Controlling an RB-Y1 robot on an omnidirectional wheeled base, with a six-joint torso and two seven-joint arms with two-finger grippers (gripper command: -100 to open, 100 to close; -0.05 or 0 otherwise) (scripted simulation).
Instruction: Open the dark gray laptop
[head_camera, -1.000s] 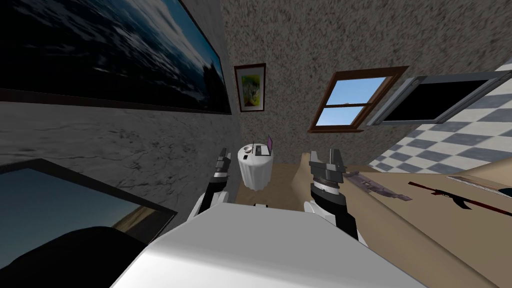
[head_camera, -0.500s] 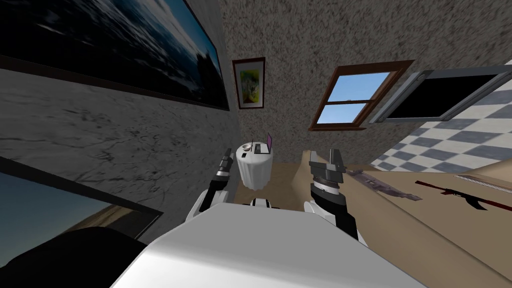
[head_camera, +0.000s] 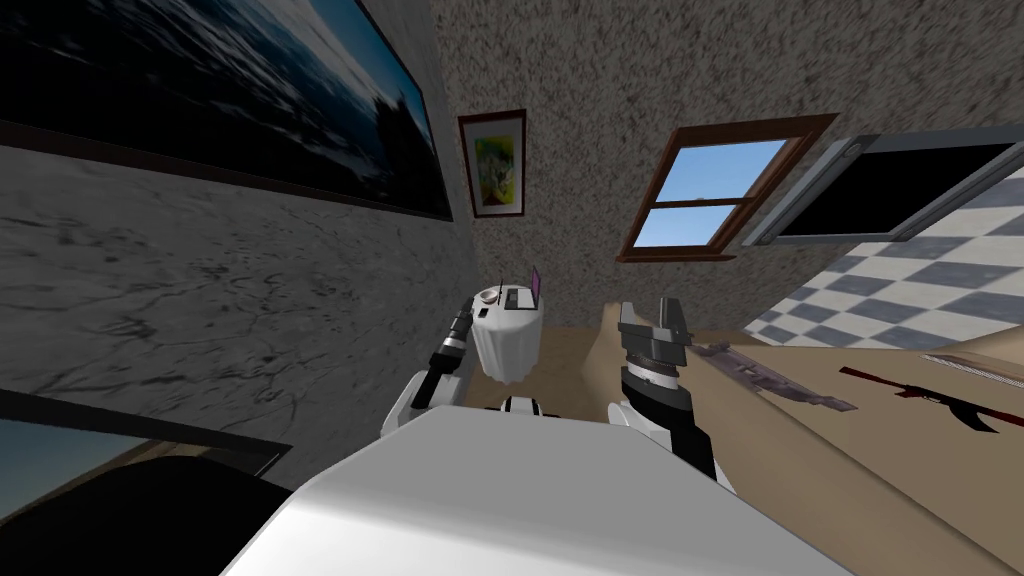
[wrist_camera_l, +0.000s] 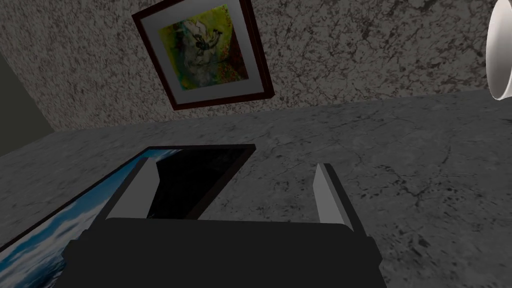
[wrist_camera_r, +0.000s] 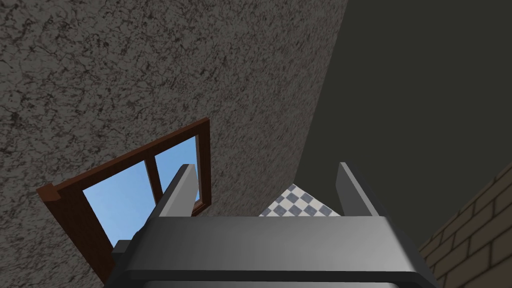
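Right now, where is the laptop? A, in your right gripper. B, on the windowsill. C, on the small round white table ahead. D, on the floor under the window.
C: the head view shows the laptop on top of the round white table, next to a bowl, while the right gripper stands open with nothing in it.

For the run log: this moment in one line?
stage: laptop not reached | laptop: on round white table, ahead | left jaws: open, well short of table | right jaws: open
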